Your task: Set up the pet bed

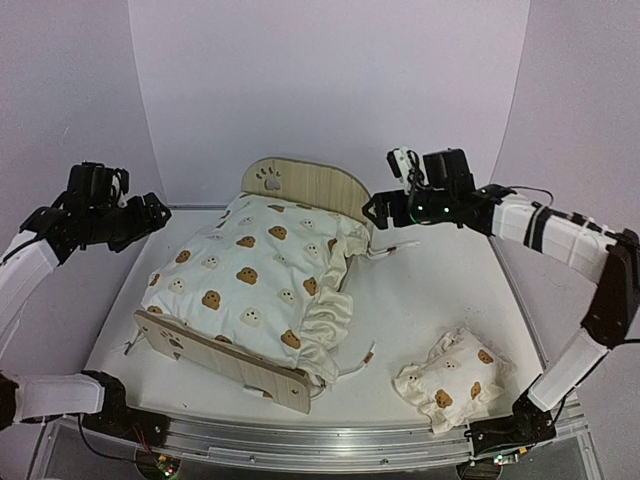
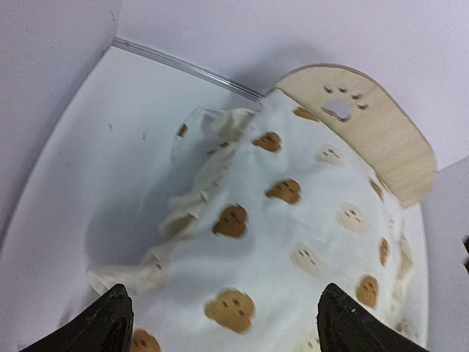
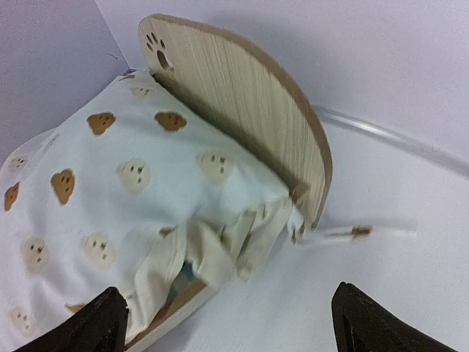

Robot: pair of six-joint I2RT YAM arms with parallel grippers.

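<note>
The pet bed (image 1: 310, 182) stands at mid-table, its paw-print headboard (image 3: 234, 103) at the back and its low footboard (image 1: 225, 360) at the front. A cream bear-print cushion (image 1: 255, 280) lies over it, with ruffles hanging off the right side. My left gripper (image 1: 155, 213) hovers open left of the bed, and the cushion (image 2: 293, 220) lies below its fingers (image 2: 110, 323). My right gripper (image 1: 377, 210) is open beside the headboard's right end, above the ruffled corner (image 3: 242, 235), holding nothing. A strip of wooden side rail (image 3: 176, 304) shows under the ruffle.
A small bear-print pillow (image 1: 450, 380) lies on the table at the front right. A loose cushion tie (image 3: 359, 232) trails onto the white tabletop right of the headboard. Pale lavender walls close in behind and at both sides.
</note>
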